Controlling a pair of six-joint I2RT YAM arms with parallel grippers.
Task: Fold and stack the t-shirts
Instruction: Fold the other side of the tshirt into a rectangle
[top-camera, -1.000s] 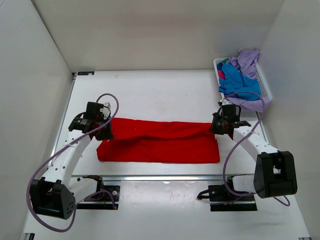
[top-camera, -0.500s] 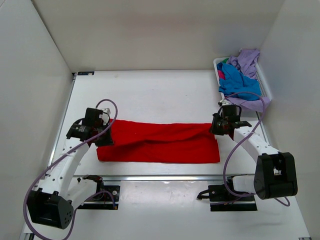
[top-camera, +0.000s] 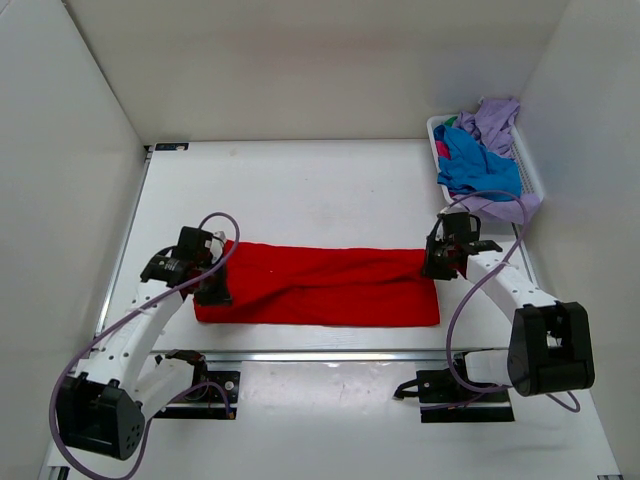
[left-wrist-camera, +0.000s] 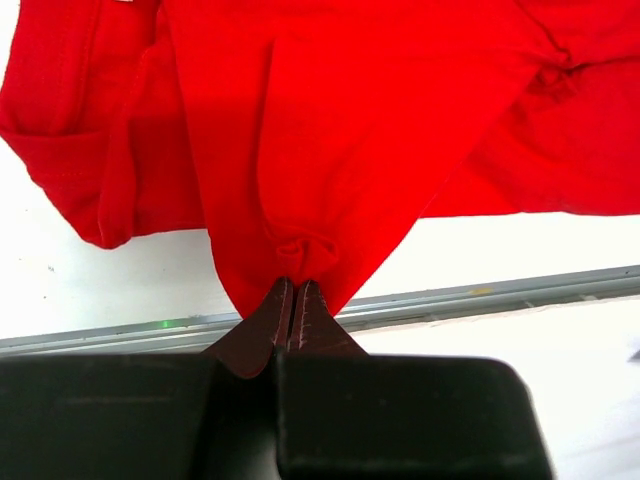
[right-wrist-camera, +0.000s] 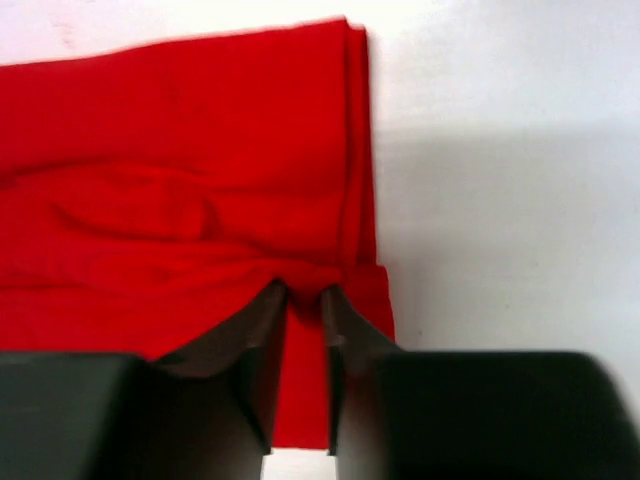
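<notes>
So the left gripper (top-camera: 212, 288) has just dragged its corner of the red t-shirt (top-camera: 330, 290) back toward the arm bases, at the end farthest from the basket (top-camera: 531, 178). The right gripper (top-camera: 441, 262), at the basket end, has barely budged. My guess is they're laying the far edge over the near one for a lengthwise fold, and only the left side is nearly there, so it looks lopsided for now. The left jaws are pinched fully together on a little bunch of red cloth that fans out from the tips. The right fingers are slightly apart and opening, with a thin bit of the shirt's edge loose between them. Both arms reach low over the table (top-camera: 300, 190), wrists tipped down at the cloth. The shirt lies as a long band, one end just short of the basket, where the blue t-shirt (top-camera: 475, 160) and lavender t-shirt (top-camera: 497, 118) sit heaped, not yet folded.
</notes>
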